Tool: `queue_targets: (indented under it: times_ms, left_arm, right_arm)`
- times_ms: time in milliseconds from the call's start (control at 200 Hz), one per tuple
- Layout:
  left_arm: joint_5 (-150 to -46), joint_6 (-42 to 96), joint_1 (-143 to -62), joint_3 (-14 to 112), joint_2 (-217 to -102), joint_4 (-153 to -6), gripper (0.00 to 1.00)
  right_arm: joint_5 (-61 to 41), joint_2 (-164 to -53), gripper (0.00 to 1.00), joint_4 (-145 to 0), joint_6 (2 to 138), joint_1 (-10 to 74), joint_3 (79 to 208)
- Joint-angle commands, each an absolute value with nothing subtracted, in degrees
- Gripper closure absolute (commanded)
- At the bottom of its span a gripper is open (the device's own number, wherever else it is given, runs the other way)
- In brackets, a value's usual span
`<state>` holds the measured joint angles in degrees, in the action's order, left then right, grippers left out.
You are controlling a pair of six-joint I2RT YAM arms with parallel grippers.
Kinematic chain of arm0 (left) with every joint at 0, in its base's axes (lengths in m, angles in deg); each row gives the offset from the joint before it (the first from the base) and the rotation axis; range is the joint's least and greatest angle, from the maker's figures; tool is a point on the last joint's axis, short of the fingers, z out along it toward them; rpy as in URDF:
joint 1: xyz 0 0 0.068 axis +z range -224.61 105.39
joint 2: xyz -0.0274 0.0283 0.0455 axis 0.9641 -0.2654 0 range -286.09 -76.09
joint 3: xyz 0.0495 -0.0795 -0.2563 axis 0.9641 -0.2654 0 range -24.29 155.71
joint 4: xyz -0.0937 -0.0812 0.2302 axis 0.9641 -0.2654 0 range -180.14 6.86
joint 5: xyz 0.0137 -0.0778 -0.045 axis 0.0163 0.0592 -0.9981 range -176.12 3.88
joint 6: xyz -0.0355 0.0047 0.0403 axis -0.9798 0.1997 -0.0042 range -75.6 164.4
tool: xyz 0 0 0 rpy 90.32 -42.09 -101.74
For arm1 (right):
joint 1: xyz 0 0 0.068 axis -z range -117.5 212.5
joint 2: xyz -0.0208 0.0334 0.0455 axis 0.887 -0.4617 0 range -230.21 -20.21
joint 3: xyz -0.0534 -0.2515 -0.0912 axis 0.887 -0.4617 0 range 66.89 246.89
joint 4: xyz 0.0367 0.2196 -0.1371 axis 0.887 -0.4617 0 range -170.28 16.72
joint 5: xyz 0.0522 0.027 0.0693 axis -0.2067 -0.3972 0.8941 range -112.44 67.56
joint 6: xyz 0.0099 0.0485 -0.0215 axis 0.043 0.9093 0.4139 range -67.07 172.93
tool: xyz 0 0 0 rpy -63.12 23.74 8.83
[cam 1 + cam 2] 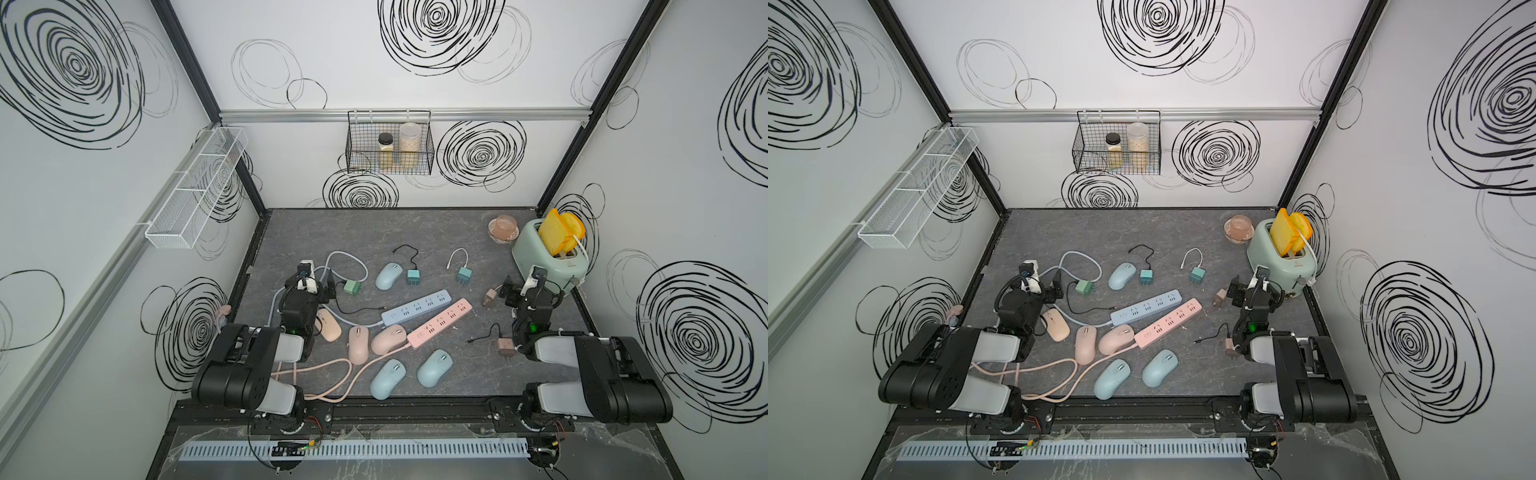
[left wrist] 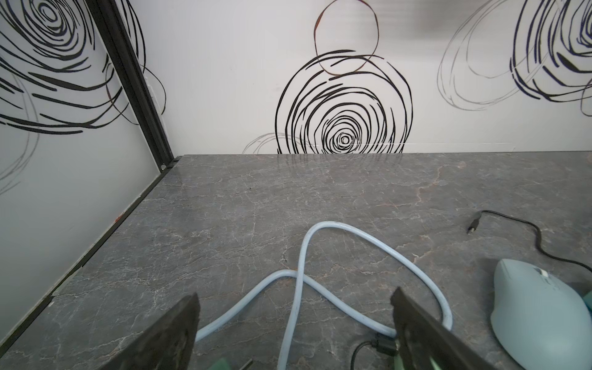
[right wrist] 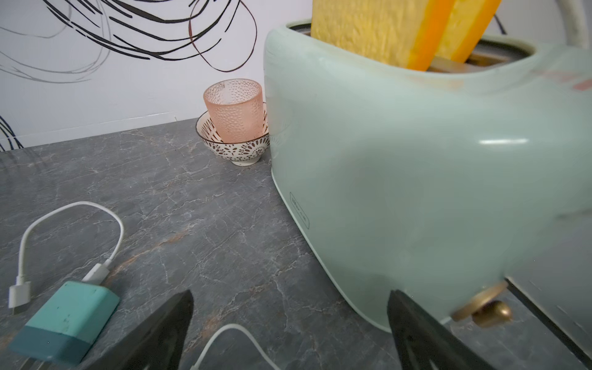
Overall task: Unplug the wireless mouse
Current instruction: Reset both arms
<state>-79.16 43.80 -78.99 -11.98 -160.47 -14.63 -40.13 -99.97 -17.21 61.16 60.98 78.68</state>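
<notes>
Several wireless mice lie on the grey table. A light blue mouse sits at the back beside a teal charger, whose black cable ends in a free plug. Two more blue mice lie at the front. Pink mice and a beige mouse lie mid-left. I cannot tell which mouse has a cable in it. My left gripper hangs open over a blue cable loop. My right gripper stands open beside the toaster.
A blue power strip and a pink power strip lie in the middle. A green charger, a second teal charger and beige chargers are scattered about. A bowl holding a pink cup stands to the left of the toaster.
</notes>
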Motion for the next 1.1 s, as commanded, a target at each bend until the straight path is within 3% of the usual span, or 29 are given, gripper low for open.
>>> queue_targets:
  times_ms: [0,115,225,330,405,485,775,976,1096]
  left_arm:
    - [-79.52,44.34,-78.61,-11.79,-160.02,-10.8,0.03]
    - [-79.76,44.22,-78.47,-11.72,-160.11,-10.91,0.03]
    - [-79.7,44.24,-78.5,-11.74,-160.1,-10.89,0.03]
    - [-79.61,44.22,-78.56,-11.89,-160.0,-10.76,0.03]
    - [-78.81,44.44,-79.01,-12.51,-159.72,-9.84,0.03]
    - [-77.23,44.71,-79.62,-12.68,-159.86,-9.29,0.03]
    - [-76.29,44.86,-80.14,-12.91,-159.93,-8.97,0.03]
    - [-67.98,46.83,-84.16,-16.43,-160.53,-0.82,0.03]
    - [-68.57,46.68,-83.82,-15.91,-160.42,-2.09,0.03]
  right_arm:
    - [-34.44,-103.08,0.02,-15.63,58.88,61.36,83.93]
    - [-29.44,-104.47,0.02,-14.41,56.82,61.45,83.94]
    - [-26.06,-108.32,0.02,5.76,53.02,61.62,76.25]
    - [-28.32,-104.98,0.02,-9.8,56.62,61.59,81.35]
    - [-28.84,-106.7,0.02,-1.86,55.04,61.71,78.83]
    - [-29.34,-104.91,0.02,-8.43,57.15,61.79,80.72]
    - [-29.41,-105.47,0.02,-6.52,56.42,61.7,80.25]
    - [-29.23,-105.44,0.02,-6.78,56.62,61.79,80.29]
    - [-28.6,-105.42,0.02,-6.91,56.57,62.06,80.41]
